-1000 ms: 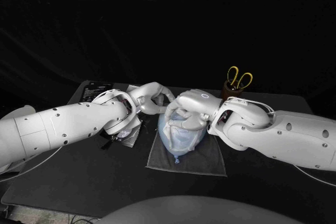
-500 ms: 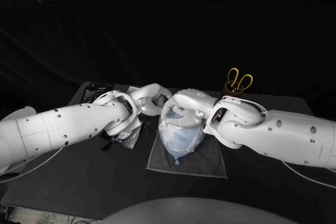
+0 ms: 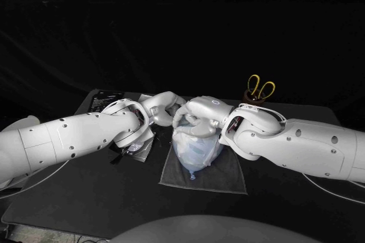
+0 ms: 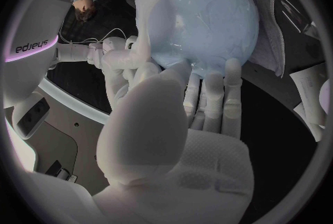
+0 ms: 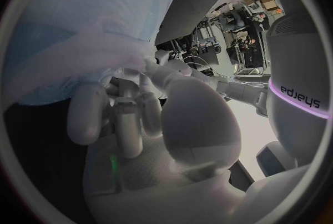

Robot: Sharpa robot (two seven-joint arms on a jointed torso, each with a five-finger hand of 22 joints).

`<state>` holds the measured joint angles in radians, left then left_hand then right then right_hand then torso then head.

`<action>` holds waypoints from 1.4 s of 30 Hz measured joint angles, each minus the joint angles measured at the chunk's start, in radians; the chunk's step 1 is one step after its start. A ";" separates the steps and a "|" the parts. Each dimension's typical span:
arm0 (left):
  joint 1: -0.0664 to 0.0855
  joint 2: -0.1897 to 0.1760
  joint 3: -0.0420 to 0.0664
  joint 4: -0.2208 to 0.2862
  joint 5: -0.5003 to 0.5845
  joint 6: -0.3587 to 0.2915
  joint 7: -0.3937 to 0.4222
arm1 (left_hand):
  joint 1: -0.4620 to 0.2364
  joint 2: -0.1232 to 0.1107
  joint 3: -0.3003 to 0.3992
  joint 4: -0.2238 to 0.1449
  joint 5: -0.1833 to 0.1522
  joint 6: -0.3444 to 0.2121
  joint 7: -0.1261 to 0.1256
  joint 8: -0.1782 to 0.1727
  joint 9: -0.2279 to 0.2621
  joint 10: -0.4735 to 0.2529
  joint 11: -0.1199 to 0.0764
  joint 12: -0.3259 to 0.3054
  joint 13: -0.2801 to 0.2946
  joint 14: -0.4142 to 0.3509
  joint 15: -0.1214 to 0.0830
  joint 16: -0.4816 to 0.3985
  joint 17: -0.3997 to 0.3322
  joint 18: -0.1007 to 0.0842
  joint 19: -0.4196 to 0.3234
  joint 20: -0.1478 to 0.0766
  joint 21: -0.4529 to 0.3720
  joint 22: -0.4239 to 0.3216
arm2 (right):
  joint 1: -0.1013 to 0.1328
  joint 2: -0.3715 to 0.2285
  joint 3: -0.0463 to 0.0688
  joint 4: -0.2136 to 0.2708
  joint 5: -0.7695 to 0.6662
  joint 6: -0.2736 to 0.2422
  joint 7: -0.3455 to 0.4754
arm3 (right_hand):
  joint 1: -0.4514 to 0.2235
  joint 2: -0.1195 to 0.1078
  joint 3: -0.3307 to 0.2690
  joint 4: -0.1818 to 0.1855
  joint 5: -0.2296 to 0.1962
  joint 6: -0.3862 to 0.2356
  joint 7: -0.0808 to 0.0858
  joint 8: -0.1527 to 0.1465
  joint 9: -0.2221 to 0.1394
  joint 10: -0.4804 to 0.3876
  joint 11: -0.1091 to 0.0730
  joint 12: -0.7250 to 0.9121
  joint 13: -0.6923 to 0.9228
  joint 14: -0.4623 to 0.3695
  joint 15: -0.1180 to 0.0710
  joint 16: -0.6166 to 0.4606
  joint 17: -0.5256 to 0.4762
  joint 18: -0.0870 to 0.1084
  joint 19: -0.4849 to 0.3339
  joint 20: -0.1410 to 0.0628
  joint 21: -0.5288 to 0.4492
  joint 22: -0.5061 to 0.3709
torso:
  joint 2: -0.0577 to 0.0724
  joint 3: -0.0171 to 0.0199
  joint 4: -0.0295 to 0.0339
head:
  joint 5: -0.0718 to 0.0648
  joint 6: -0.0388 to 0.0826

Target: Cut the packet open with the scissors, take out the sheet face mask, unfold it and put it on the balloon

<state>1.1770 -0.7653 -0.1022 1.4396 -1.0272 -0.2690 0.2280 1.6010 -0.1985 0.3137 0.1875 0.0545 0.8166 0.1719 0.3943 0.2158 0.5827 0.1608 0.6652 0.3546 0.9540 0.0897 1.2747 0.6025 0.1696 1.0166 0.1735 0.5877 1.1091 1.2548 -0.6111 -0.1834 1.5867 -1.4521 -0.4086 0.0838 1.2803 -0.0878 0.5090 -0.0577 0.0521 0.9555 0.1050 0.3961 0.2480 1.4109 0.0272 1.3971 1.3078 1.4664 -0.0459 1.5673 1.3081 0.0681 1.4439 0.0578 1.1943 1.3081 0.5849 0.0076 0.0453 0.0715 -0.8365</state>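
A pale blue balloon (image 3: 194,149) lies on a grey cloth (image 3: 205,178) at the table's middle, with the thin white sheet mask (image 3: 182,143) draped over it. My right hand (image 3: 196,123) curls over the balloon's far end and pinches the mask's edge (image 5: 132,57) in its fingers (image 5: 124,118). My left hand (image 3: 163,109) is just beside it; its fingers (image 4: 211,96) lie stretched against the balloon (image 4: 208,13), holding nothing. The mask (image 4: 147,10) runs as a white band along the balloon's side. The scissors (image 3: 260,86) stand in a brown holder at the back right.
The cut packet (image 3: 138,146) lies left of the cloth, partly under my left arm. A dark printed card (image 3: 103,99) sits at the table's far left corner. The brown holder (image 3: 251,99) stands close behind my right arm.
My right hand has shifted slightly left and away over the balloon's far end, drawing the mask further across it. The left hand has hardly moved.
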 measured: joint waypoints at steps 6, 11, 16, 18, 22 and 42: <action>0.000 -0.001 0.000 -0.001 0.003 0.003 -0.002 | 0.000 0.000 0.000 0.000 0.000 0.000 0.000 0.000 0.000 0.000 0.000 0.000 0.000 0.000 0.000 0.000 0.000 0.000 0.000 0.000 0.000 0.000 | 0.001 -0.002 0.000 0.003 0.002 0.007 0.002 | -0.004 -0.004 -0.006 0.006 0.000 -0.023 0.012 -0.014 -0.004 -0.020 0.012 -0.018 0.000 -0.001 0.012 0.000 -0.001 0.000 0.000 0.006 0.028 0.000 | 0.000 0.0007 -0.0001 | 0.003 0.000; 0.001 -0.001 0.001 -0.001 0.006 0.004 -0.003 | 0.000 0.000 0.000 0.000 0.000 0.000 0.000 0.000 0.000 0.000 0.000 0.000 -0.002 0.000 0.000 0.000 -0.003 0.000 0.000 0.000 0.000 0.001 | 0.002 -0.010 0.000 0.012 0.004 0.014 0.003 | -0.016 -0.016 -0.014 0.014 0.000 -0.040 0.025 -0.031 -0.012 -0.037 0.020 -0.029 0.000 0.000 0.021 0.000 -0.001 0.000 0.014 0.016 0.059 0.000 | 0.000 0.0007 -0.0007 | 0.005 0.000; 0.001 -0.001 0.001 0.000 0.007 0.005 -0.003 | 0.000 0.000 0.003 0.003 0.000 0.000 0.000 0.000 -0.001 0.000 0.000 0.000 -0.002 0.000 0.000 0.004 -0.004 -0.001 0.000 0.000 0.000 0.002 | 0.004 -0.016 0.000 0.016 0.006 0.018 0.003 | -0.019 -0.019 -0.016 0.016 0.000 -0.042 0.024 -0.030 -0.009 -0.037 0.020 -0.029 0.000 0.000 0.021 -0.001 -0.001 0.000 0.016 0.018 0.072 -0.001 | 0.000 0.0012 -0.0007 | 0.005 0.000; 0.001 -0.001 0.001 0.000 0.007 0.006 -0.003 | 0.000 0.000 0.003 0.002 0.000 0.000 0.000 0.000 -0.001 0.000 0.000 0.002 -0.002 0.000 0.000 0.004 -0.005 -0.001 0.000 0.000 0.000 0.002 | 0.004 -0.019 0.000 0.016 0.006 0.019 0.002 | -0.018 -0.018 -0.017 0.016 0.000 -0.030 0.021 -0.021 -0.005 -0.037 0.020 -0.029 0.000 0.000 0.021 -0.001 -0.001 0.000 0.019 0.021 0.081 -0.001 | 0.000 0.0012 -0.0008 | 0.005 0.000; 0.001 -0.001 0.000 0.001 0.007 0.007 -0.003 | 0.000 0.000 0.007 -0.001 0.000 0.000 0.000 0.000 -0.001 0.000 0.000 0.005 -0.004 0.000 0.000 0.004 -0.008 -0.001 0.000 0.000 0.001 0.003 | 0.005 -0.026 0.000 0.015 0.004 0.019 -0.003 | -0.009 -0.009 -0.014 0.019 0.000 -0.011 0.016 -0.013 0.001 -0.027 0.015 -0.017 0.000 0.000 0.021 -0.001 0.000 0.000 0.019 0.021 0.097 -0.001 | 0.000 0.0012 -0.0010 | 0.005 0.002; -0.001 -0.019 0.000 -0.003 0.104 -0.038 0.014 | 0.005 0.005 0.093 -0.032 0.000 0.011 0.011 -0.027 -0.018 0.011 -0.004 0.016 -0.048 -0.004 -0.004 0.025 -0.056 -0.001 -0.007 -0.007 0.039 0.035 | 0.015 -0.093 0.006 0.051 0.065 -0.030 -0.014 | -0.061 -0.021 -0.047 0.081 0.000 -0.031 0.031 -0.025 0.000 -0.012 0.023 -0.012 0.000 0.000 0.028 0.000 -0.001 0.000 0.021 0.027 0.128 0.000 | 0.000 0.0007 -0.0001 | 0.007 0.008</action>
<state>1.1760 -0.7848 -0.1025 1.4369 -0.9233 -0.3067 0.2415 1.6064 -0.1931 0.4065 0.1556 0.0544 0.8271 0.1825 0.3674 0.1974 0.5940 0.1572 0.6817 0.3067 0.9505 0.0860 1.3001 0.5467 0.1685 1.0092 0.1662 0.6266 1.1438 1.2694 -0.7039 -0.1771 1.6377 -1.3868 -0.4381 0.0697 1.2195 -0.1088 0.4618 0.0229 0.0521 0.9242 0.1363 0.3710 0.2479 1.3988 0.0501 1.3852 1.3079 1.4664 -0.0176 1.5673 1.3074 0.0679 1.4647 0.0852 1.3224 1.3081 0.5848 0.0082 0.0452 0.0785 -0.8287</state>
